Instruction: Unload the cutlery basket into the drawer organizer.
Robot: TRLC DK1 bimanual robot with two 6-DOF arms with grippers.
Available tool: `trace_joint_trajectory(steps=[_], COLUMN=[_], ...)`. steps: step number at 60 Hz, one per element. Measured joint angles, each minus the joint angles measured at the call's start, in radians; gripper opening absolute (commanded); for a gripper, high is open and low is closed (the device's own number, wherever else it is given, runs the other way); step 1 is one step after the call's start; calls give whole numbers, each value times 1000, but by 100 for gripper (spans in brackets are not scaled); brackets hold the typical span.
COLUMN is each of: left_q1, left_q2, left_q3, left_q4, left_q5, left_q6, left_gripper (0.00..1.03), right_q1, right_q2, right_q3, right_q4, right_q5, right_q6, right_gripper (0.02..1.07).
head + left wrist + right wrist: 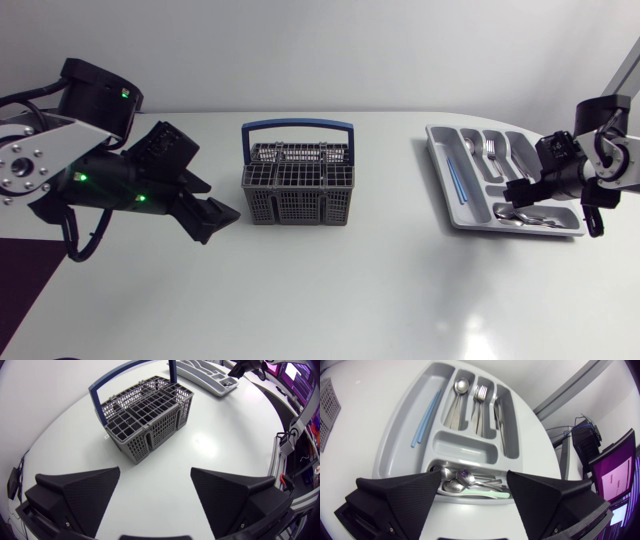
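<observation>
Cutlery basket [298, 185] stands mid-surface [330, 295], ahead of left end effector [155, 471], fingers apart. Right end effector [474, 475], fingers also apart, hangs over drawer organizer [400, 430], at its crosswise end compartment holding what look like spoons [453, 485].

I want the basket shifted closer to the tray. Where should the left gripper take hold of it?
By the blue handle, coming straight down from above. The basket stands upright with the handle raised over its middle, a thin bar the left gripper could probably close on across its width; the body looks too wide to span.
</observation>
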Motion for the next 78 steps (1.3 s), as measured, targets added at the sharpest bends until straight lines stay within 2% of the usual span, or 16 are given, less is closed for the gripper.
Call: trace_joint_trajectory(steps=[13, 30, 59, 78], left_q1=[29, 75, 159, 216], left_q2=[-68, -151, -357, -491], left_q3=[-20, -53, -174, -279], left_q4=[-30, -66, -68, 16], left_q5=[0, 0, -1, -25], left_q6=[0, 2, 7, -5], left_gripper=[99, 99, 99, 99], right_q1=[83, 257, 317, 356], right_q2=[-205, -439, -645, -763], right_q3=[-43, -93, -219, -371], right_q4=[-18, -62, -69, -18], right_q5=[-66, -72, -53, -27], right_q6=[45, 111, 119, 139], right_gripper=[102, 102, 102, 102])
